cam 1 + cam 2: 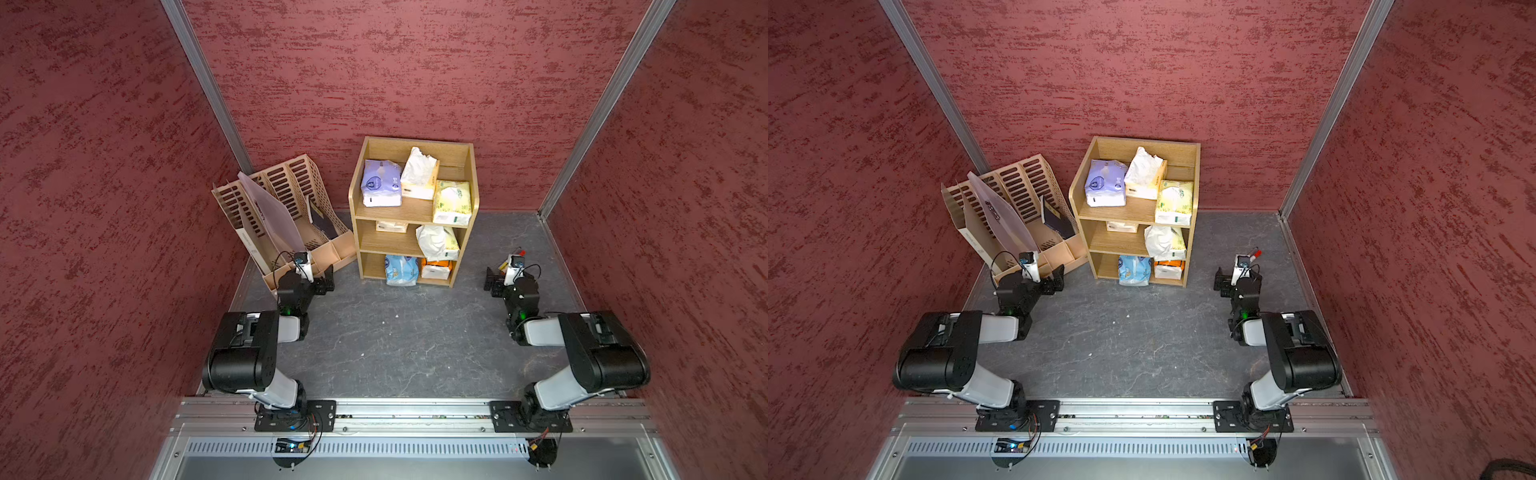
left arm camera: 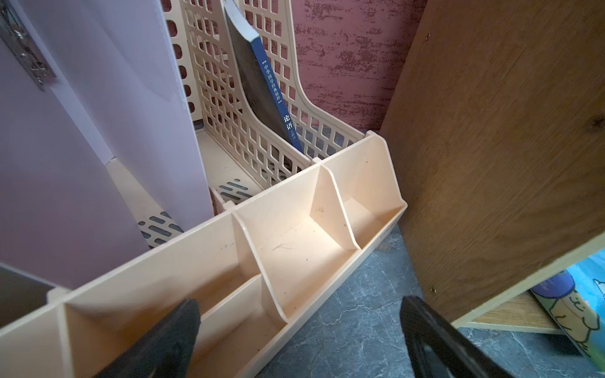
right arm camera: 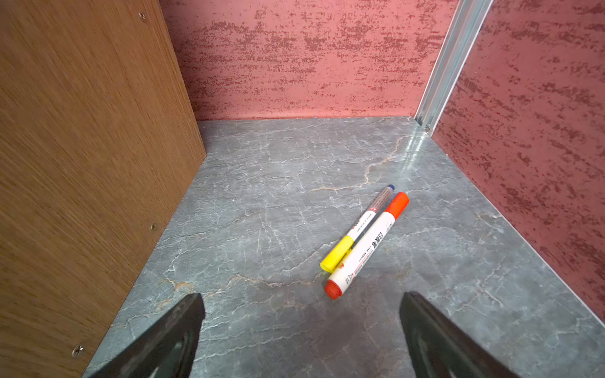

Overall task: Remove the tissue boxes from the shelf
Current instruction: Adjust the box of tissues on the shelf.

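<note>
On shelf tiers, tissue boxes all unmoved; judged soft, light, slick-wrapped; I'd pinch across narrow body, not loose tissue; my left gripper, right gripper both spread, empty.

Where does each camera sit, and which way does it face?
Top views: stereo head high behind the arm bases, looking down and forward at the light-oak wooden three-tier shelf; left arm, right arm, left hand and right hand show.
Left wrist: on left arm, facing the beige slotted plastic file organizer; its open black fingers show.
Right wrist: on right arm, facing grey marbled tabletop and two marker pens; open fingers show.
Shared: both wrist views catch a shelf side panel; the blue tissue pack shows in left wrist and top views.
</note>
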Controlling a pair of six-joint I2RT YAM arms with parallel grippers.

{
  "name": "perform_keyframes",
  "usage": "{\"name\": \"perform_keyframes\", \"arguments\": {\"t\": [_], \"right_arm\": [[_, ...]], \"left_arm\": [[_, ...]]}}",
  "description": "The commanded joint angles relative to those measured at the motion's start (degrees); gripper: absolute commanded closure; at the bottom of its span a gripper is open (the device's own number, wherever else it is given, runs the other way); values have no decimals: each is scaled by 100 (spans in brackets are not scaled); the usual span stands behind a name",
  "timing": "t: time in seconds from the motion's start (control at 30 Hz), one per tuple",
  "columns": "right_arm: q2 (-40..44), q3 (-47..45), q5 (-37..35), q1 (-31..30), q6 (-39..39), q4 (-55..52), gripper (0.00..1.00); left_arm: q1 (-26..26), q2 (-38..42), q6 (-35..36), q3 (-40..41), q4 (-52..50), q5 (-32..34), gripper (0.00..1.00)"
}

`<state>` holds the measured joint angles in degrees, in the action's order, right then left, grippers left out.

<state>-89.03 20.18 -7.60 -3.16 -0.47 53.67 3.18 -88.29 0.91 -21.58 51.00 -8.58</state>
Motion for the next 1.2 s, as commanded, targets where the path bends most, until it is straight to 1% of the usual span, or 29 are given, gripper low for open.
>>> {"name": "perform_keyframes", "arguments": {"t": [0.0,0.8,0.87,0.9,0.93,1.0,1.03,1.07,1.17], "right_arm": [[10,132,117,43,-32,38,2],[26,131,115,44,-23,31,2],[28,111,100,43,-28,56,2],[39,114,63,43,-20,75,2],[175,199,-56,42,32,-183,2],[517,665,-344,43,127,-1400,1],[764,1067,-508,44,242,-2318,2],[873,1481,-679,39,392,-3263,2],[1068,2469,-1175,41,960,-5344,2]], "left_arm": [[42,26,10,-6,59,-41,0],[51,29,-1,-4,59,-19,0],[70,177,-62,13,-1,32,0],[71,374,-72,-11,-217,69,0],[74,708,-83,-110,-685,177,0],[12,1385,-205,-372,-1652,675,0],[-35,1735,-399,-548,-2245,968,0],[-71,2070,-631,-744,-2989,1088,0],[-278,2881,-1114,-1468,-5015,1245,0]]}}
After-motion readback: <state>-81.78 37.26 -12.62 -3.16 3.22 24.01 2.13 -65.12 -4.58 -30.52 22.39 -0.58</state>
